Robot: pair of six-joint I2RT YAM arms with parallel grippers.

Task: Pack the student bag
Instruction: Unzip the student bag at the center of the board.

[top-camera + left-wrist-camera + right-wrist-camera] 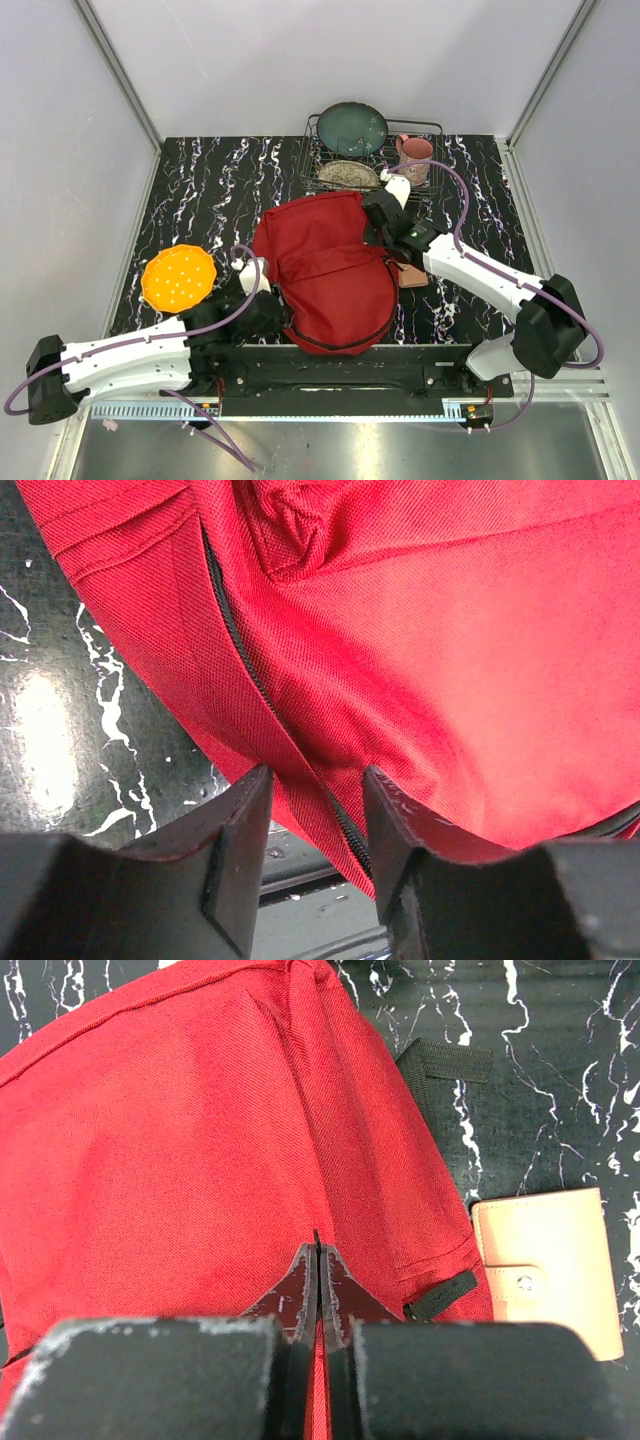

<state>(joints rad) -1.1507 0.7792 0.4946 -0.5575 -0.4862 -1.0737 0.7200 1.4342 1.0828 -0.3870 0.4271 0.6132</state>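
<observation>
Left claw [315, 792] straddles student bag [322, 270] edge (right claw [318, 1250] pinching).

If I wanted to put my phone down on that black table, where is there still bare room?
The back-left of the table, between the orange plate and the dish rack, is bare. So is the far-right corner, beside the pink mug. The middle is crowded: the student bag fills it, with a tan wallet beside it.
</observation>
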